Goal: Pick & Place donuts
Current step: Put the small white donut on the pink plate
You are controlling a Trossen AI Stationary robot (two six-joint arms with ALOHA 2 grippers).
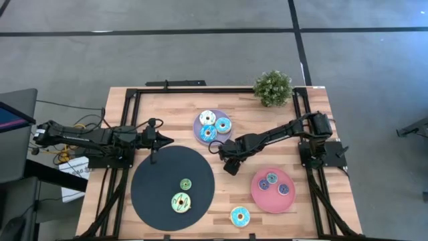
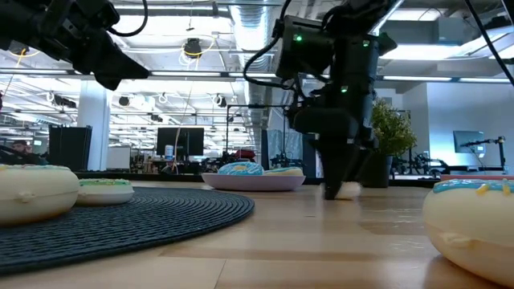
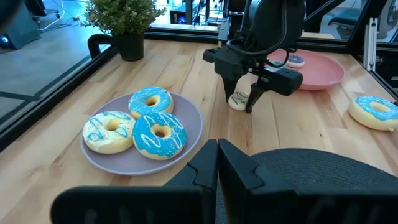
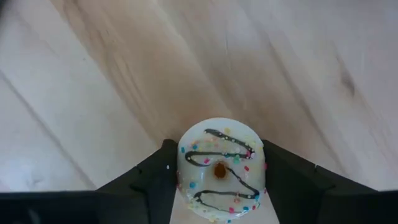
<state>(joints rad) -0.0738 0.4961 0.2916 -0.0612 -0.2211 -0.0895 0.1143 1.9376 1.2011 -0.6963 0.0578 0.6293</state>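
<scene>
A small white donut (image 4: 221, 169) with dark drizzle and sprinkles lies flat on the wooden table between the lavender plate (image 1: 198, 134) and the pink plate (image 1: 257, 199). My right gripper (image 4: 217, 186) points down over it and is shut on it; it also shows in the left wrist view as the right gripper (image 3: 239, 107). In the high view the right gripper (image 1: 229, 164) hides the donut. My left gripper (image 1: 164, 140) hangs shut over the far edge of the black plate (image 1: 150, 174), holding nothing. My right gripper pinches the small white donut by two opposite sides of its rim (image 4: 183, 171) between its two fingers (image 4: 155, 180). The fingers come from above, pointing down. The donut lies flat, icing up, its underside on the table (image 3: 238, 102).
Three donuts iced blue or white lie on the lavender plate. Two small purple donuts (image 1: 273, 182) lie on the pink plate, two greenish donuts (image 1: 182, 197) on the black plate. A blue donut (image 1: 239, 216) lies near the front edge. A potted plant (image 1: 273, 87) stands at the far edge.
</scene>
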